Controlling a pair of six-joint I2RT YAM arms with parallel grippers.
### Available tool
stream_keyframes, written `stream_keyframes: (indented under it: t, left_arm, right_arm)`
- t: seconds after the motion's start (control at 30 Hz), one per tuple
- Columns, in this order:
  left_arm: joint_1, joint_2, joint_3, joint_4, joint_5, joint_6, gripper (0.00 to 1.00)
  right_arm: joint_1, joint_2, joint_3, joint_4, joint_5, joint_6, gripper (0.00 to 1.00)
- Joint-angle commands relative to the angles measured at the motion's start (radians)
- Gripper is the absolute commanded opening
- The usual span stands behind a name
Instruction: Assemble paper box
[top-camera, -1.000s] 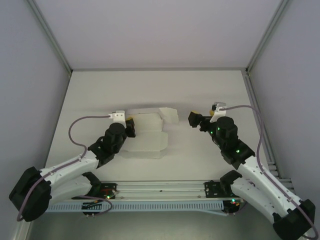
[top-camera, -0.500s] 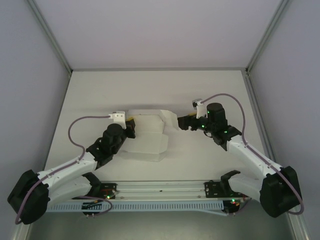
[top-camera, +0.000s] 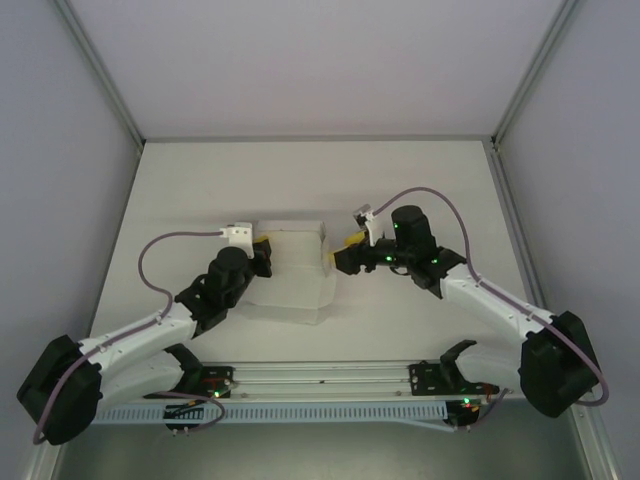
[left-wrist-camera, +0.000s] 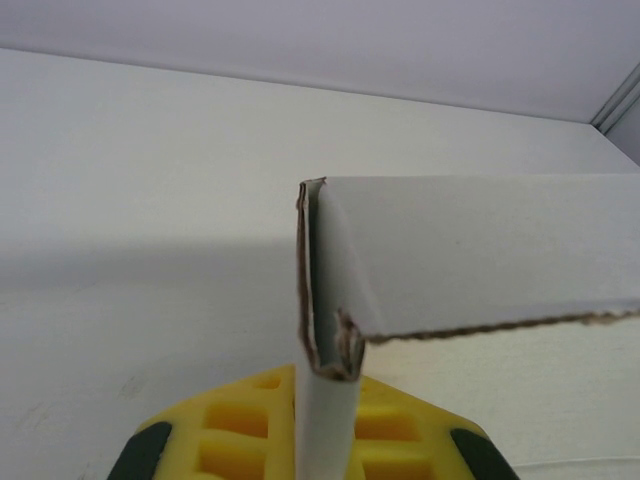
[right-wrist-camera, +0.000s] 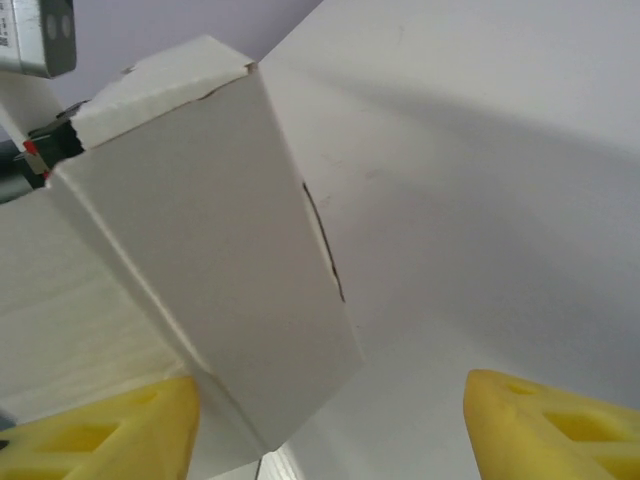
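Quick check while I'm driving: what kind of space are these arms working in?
Likely a lab test cell rather than a home or factory line: a white table boxed in by plain pale walls on aluminium frame posts, with a metal mounting rail along its near edge.

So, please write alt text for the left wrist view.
A thin wall of the white paper box, folded at a brown-edged corner, is pinched between the yellow jaws of the left gripper, with the white table behind.
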Motion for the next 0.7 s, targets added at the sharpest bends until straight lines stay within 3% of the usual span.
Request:
stream_keyframes:
  t: [0.0,0.43,0.67]
  left_arm:
    - [0.006,0.011,0.021,0.037,0.004,0.009,0.0]
    - [0.005,0.026,0.023,0.019,-0.019,0.011,0.0]
    - [0.006,0.029,0.025,0.023,-0.011,0.013,0.0]
  right_arm:
    - [0.022,0.024,0.031,0.051,-0.029,-0.022,0.67]
    - [0.087,0.113,0.101,0.041,-0.018,-0.035,0.64]
    - [0.094,0.116,0.131,0.008,0.144,-0.011,0.68]
